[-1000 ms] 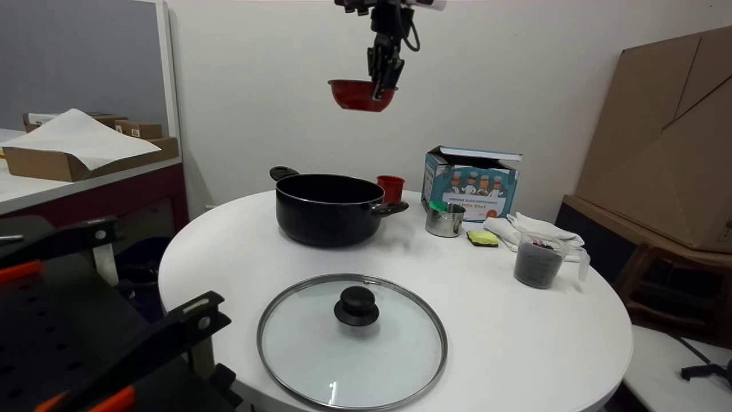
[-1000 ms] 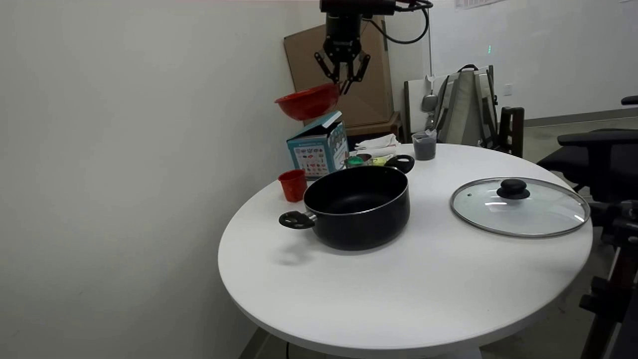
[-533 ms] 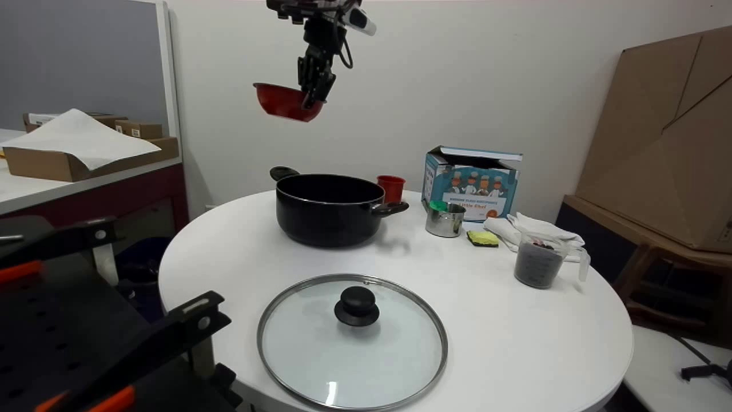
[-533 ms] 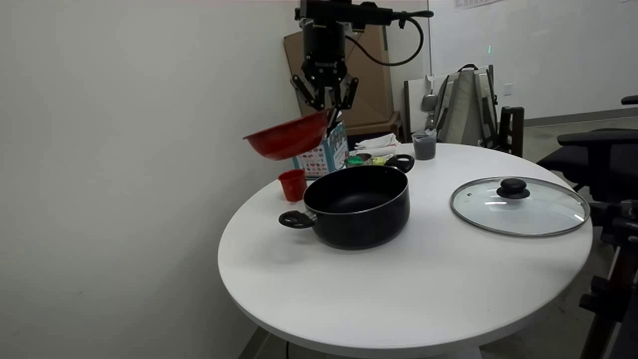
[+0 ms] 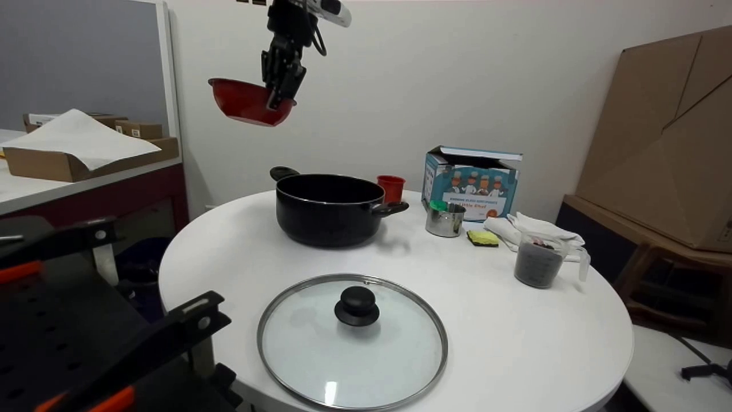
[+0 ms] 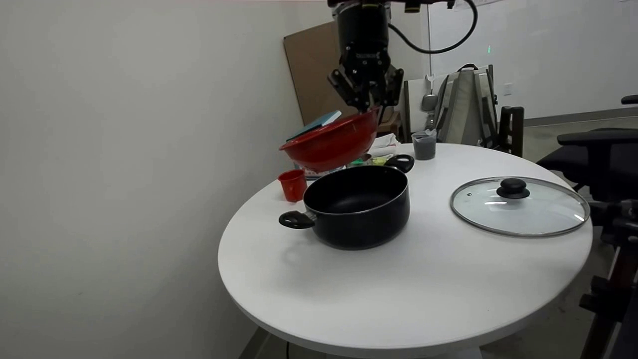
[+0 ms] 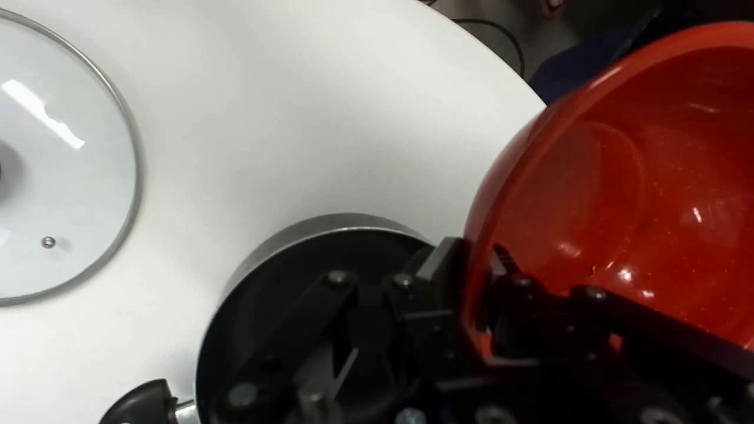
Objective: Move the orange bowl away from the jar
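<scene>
While the gripper pinches it, the tilted red bowl gleams.

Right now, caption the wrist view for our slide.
Gripper holds orange bowl by its rim; black pot, clear lid below.

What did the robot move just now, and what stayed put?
In an exterior view, the orange bowl swung toward the picture's left and now tips more. The end effector moved with it, still holding its rim; nothing was let go. The black pot, glass lid, red cup and blue box stayed where they were.
</scene>
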Robot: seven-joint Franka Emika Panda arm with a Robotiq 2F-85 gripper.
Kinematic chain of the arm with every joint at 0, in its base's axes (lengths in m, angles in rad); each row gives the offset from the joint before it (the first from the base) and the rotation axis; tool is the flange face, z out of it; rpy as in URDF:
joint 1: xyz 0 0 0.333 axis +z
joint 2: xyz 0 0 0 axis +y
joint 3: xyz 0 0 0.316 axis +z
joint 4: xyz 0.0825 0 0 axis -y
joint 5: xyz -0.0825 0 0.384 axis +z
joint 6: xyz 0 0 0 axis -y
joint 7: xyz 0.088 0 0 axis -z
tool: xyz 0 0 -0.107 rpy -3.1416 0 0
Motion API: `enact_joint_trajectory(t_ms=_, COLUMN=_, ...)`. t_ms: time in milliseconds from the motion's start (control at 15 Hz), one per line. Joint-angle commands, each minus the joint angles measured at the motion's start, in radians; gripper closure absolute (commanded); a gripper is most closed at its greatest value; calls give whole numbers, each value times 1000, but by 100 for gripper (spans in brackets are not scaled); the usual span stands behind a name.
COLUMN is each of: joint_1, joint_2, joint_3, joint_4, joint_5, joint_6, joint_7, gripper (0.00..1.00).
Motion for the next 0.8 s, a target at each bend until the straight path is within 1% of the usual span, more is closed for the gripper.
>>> enact_joint_trajectory(t_ms=0, joint_1=-8, joint_2=-156, joint_3=-25, joint_4=-161, joint_5=11, joint_6=23, joint_7=-22, gripper=93)
enact_joint_trajectory(t_ms=200, joint_1=-16, joint_2=-217, joint_3=-46, joint_4=-262, joint_5=-7, joint_6=109, joint_7=-5, gripper=93)
enact_joint_trajectory(t_ms=400, joint_1=-26, joint_2=-241, joint_3=-60, joint_4=-335, joint_5=-23, joint_6=180, joint_7=7, gripper=93)
enact_joint_trajectory(t_ms=733, joint_1=-42, joint_2=-258, joint_3=-73, joint_4=-433, joint_5=-43, joint_6=237, joint_7=22, gripper=93)
